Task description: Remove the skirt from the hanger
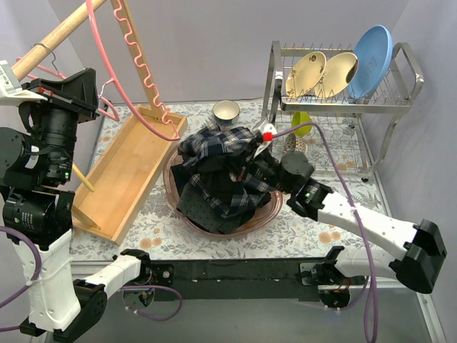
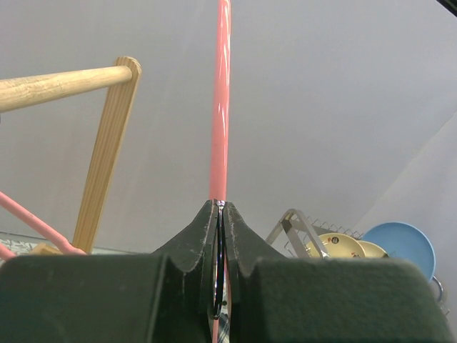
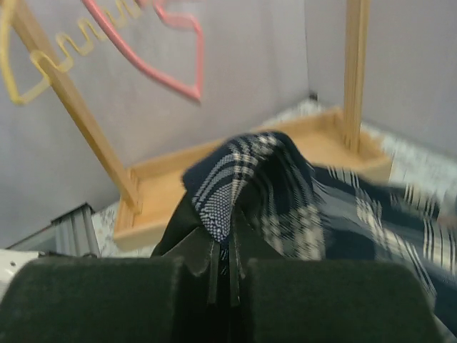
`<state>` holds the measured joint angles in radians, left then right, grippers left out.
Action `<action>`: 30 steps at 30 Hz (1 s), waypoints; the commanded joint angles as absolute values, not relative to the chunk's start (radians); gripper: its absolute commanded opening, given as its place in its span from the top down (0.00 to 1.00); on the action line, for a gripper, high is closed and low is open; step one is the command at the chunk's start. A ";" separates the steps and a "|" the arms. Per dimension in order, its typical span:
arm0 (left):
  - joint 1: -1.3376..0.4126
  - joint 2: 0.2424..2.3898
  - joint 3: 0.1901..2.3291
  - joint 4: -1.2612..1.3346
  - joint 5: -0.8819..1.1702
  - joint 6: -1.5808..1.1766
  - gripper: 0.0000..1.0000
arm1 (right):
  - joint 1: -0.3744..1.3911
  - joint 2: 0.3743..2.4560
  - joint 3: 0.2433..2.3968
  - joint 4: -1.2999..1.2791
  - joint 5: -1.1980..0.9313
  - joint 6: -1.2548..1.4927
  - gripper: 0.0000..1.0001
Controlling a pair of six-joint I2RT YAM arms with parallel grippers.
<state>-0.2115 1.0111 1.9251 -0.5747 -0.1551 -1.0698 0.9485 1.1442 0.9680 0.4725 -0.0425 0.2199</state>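
Observation:
The dark blue plaid skirt (image 1: 218,168) hangs bunched above a clear pink bowl (image 1: 187,220) at the table's middle. My right gripper (image 1: 251,166) is shut on a fold of the skirt (image 3: 235,189), at its right side. My left gripper (image 1: 100,89) is raised at the far left and shut on the pink hanger (image 1: 107,64), whose rod (image 2: 220,100) runs straight up from between the fingertips in the left wrist view. The hanger's wavy lower edge (image 1: 153,128) hangs over the wooden rack and is apart from the skirt.
A wooden rack with a tray base (image 1: 125,171) and top rail (image 1: 53,39) stands at left. A small bowl (image 1: 226,110) sits behind the skirt. A metal dish rack (image 1: 335,96) with plates and a blue plate (image 1: 371,50) stands at back right.

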 commanded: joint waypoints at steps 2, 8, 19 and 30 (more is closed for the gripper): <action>-0.212 1.017 1.928 -0.514 -0.166 -1.057 1.00 | 0.946 1.264 0.830 0.607 0.008 0.455 0.99; -0.213 1.011 1.892 -0.514 -0.147 -1.046 1.00 | 1.012 1.475 0.701 0.823 -0.040 0.627 0.99; -0.213 0.999 1.842 -0.552 -0.123 -1.011 1.00 | 1.147 1.585 0.727 0.663 0.144 0.606 0.72; -0.212 0.996 1.842 -0.580 -0.121 -1.006 1.00 | 1.146 1.338 1.003 0.129 0.136 0.422 0.42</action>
